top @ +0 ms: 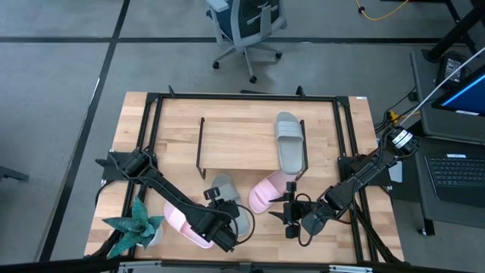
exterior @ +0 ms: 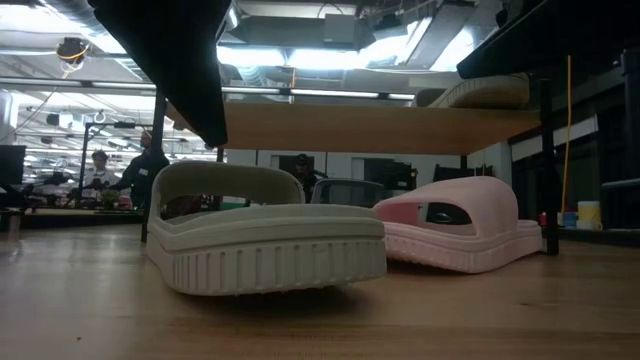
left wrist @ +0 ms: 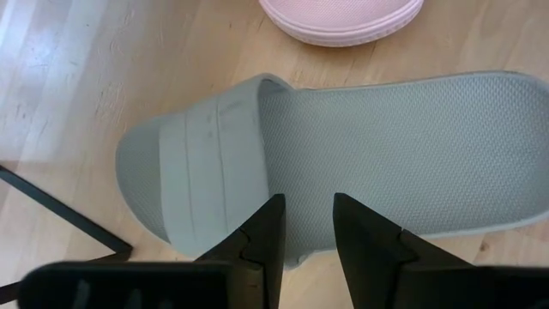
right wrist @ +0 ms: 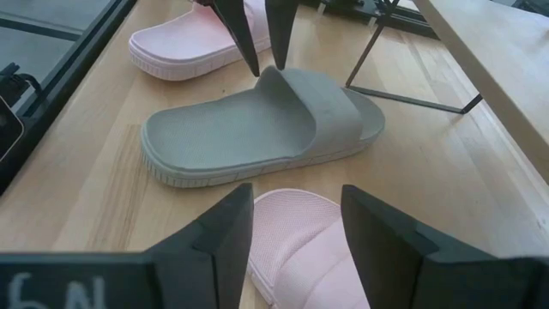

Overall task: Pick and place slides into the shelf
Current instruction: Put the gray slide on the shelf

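Just above, left fingers (right wrist: 257, 39) straddle grey-green slide's (right wrist: 257, 129) strap edge.

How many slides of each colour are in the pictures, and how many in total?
Grey-green slides: 2, one on the shelf at, one on the table at.
Pale pink slides: 2, one near the plant at, one beside the shelf at.
Total: 4 slides.
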You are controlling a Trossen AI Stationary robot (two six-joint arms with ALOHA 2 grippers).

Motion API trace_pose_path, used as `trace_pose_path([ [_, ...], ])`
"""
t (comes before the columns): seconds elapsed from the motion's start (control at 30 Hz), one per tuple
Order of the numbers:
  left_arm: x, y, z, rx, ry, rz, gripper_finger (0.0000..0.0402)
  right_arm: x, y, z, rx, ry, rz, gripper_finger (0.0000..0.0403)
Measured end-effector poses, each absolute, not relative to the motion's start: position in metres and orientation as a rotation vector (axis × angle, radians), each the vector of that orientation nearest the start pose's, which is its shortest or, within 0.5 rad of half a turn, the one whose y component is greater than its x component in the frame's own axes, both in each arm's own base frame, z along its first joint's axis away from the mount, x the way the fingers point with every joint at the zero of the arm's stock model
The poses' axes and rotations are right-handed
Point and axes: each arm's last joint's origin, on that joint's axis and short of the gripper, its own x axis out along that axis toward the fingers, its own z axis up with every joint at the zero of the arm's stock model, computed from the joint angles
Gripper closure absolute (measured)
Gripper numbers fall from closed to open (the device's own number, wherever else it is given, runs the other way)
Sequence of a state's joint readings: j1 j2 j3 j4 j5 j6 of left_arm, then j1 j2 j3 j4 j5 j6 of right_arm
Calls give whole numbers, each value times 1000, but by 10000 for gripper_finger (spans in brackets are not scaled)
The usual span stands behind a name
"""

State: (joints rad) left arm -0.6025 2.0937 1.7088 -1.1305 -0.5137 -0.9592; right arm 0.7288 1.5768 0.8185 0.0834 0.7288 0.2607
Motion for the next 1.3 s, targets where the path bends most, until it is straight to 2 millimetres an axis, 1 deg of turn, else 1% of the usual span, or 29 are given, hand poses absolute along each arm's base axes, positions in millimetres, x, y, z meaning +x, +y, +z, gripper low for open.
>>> trace_pose_path([
  [0.47, 343, -219, 203, -26, 1137, 514, 309, 245, 192, 187, -172, 495, -71, 224],
  [0.57, 343, -218, 203, -21, 1130, 518, 299, 245, 192, 187, -172, 495, -71, 224],
  [0.83, 343, -218, 203, -17, 1125, 521, 256, 245, 192, 187, -175, 495, -70, 224],
  [1.3, 344, -219, 203, -21, 1120, 519, 251, 244, 192, 187, -175, 495, -70, 224],
])
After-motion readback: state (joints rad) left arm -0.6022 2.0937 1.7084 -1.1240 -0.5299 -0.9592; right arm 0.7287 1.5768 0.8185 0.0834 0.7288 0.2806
